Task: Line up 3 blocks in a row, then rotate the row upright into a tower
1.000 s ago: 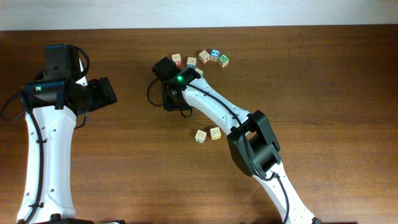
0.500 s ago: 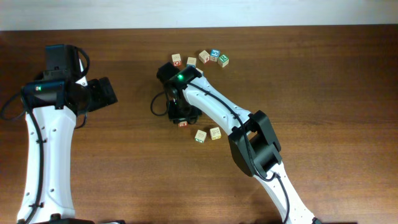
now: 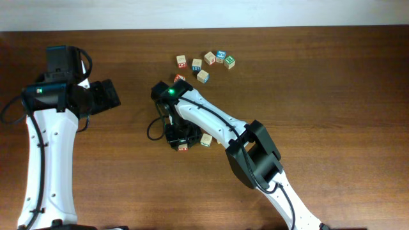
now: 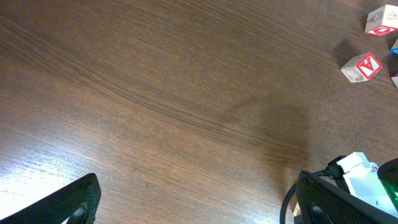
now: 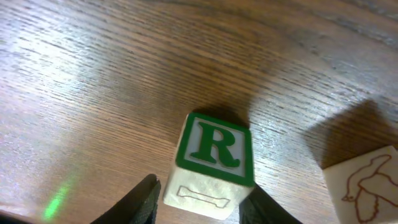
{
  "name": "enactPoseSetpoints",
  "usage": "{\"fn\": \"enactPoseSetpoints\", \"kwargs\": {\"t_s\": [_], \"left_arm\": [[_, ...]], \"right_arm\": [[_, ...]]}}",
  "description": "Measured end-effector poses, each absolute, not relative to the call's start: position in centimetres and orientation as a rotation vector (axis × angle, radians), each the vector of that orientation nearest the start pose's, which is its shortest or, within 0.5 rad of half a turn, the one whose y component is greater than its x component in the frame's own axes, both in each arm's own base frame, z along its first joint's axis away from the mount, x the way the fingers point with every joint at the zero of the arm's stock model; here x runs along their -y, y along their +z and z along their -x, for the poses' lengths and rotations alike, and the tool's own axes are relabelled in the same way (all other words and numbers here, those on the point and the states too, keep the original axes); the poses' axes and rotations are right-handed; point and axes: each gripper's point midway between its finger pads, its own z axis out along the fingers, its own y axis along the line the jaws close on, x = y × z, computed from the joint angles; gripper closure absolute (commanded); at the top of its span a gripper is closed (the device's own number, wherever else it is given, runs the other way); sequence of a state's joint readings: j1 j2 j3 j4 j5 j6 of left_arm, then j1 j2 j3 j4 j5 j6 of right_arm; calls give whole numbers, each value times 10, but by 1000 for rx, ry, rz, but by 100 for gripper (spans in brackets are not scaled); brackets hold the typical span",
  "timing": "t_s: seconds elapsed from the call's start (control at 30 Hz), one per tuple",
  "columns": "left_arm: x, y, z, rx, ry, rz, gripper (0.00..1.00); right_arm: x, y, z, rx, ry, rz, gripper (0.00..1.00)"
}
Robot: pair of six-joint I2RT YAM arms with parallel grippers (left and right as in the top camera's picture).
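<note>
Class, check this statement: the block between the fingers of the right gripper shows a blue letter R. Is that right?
Not quite. The block between the fingers of the right gripper shows a green letter R, not a blue one. The right wrist view shows this plainly.

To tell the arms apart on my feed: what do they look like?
Left arm and right arm match: white shells, black joints, black jaws. Each carries a green light near the wrist and loose black cables.
</note>
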State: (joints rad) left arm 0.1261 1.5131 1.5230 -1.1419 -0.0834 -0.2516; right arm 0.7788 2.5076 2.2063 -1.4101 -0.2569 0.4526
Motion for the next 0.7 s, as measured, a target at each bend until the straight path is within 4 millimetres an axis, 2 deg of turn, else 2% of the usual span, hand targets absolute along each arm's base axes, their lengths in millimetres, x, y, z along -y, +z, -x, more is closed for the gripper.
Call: {"fn": "enactPoseSetpoints", "kwargs": {"t_s": [0.13,0.3,0.4,0.6,0.7], "left_arm": [[-59,217,-349,-2645,75,531,1],[-59,217,-348,-2647,75,531,1],[-59,217,-348,-2647,75,531,1],[-58,217,-348,-2648,69,530,1],[-58,217,-348,-2651,68,530,1]], "right_arm": [[-347,25,-301,-3332,236,499,51],[-345,57,-319,-3248,191,493,50],[-338,83,-331,-3204,166,472,50],[-316,163,-380,-2997,298,361,50],[-296,201,-393,-2913,348,307,50]]}}
